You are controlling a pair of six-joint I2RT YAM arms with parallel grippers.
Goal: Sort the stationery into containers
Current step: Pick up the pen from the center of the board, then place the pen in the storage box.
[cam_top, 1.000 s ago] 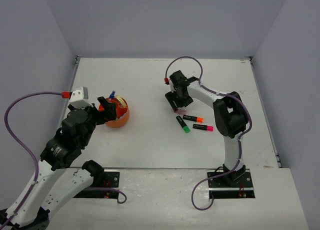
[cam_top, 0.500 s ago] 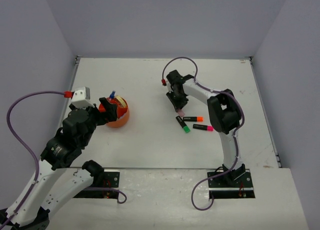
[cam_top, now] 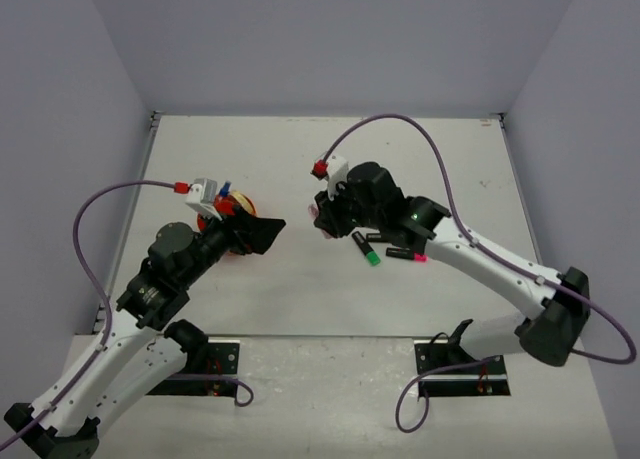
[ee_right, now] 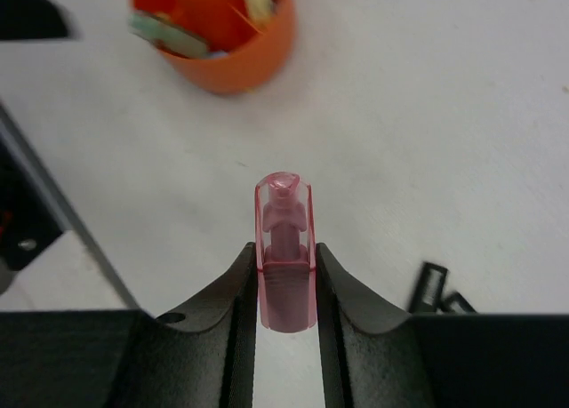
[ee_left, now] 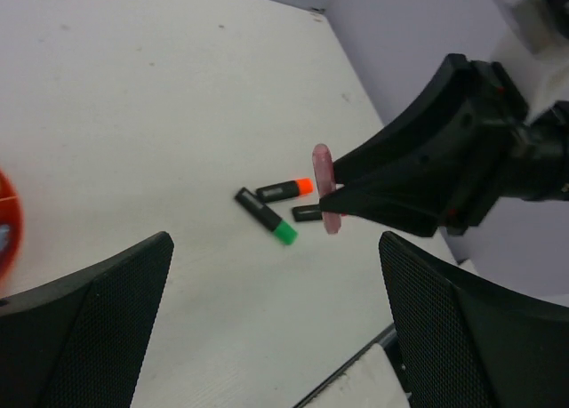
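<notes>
Pink bar [ee_right: 285,279] clamped between right fingers [ee_right: 240,306] above table [cam_top: 300,159]; in top view, orange tub [ee_right: 233,57] at 9 o'clock, highlighters [ee_left: 267,214] at 4; left fingers [ee_left: 98,310] apart.

**Everything placed from the tub**

Take the tub [ee_right: 233,68] as your anchor. It sits on the left half of the counter [cam_top: 300,159], with several pieces [ee_right: 169,33] inside it. Your left fingers [ee_left: 98,310] stand spread apart just over the tub's right side, facing away from it. To the right of the tub, your right fingers [ee_right: 240,292] pinch the bar [ee_right: 285,248], its free end pointing back toward the tub. Further right of the tub, beyond the bar, the highlighters [cam_top: 365,248] lie close together on the counter.
</notes>
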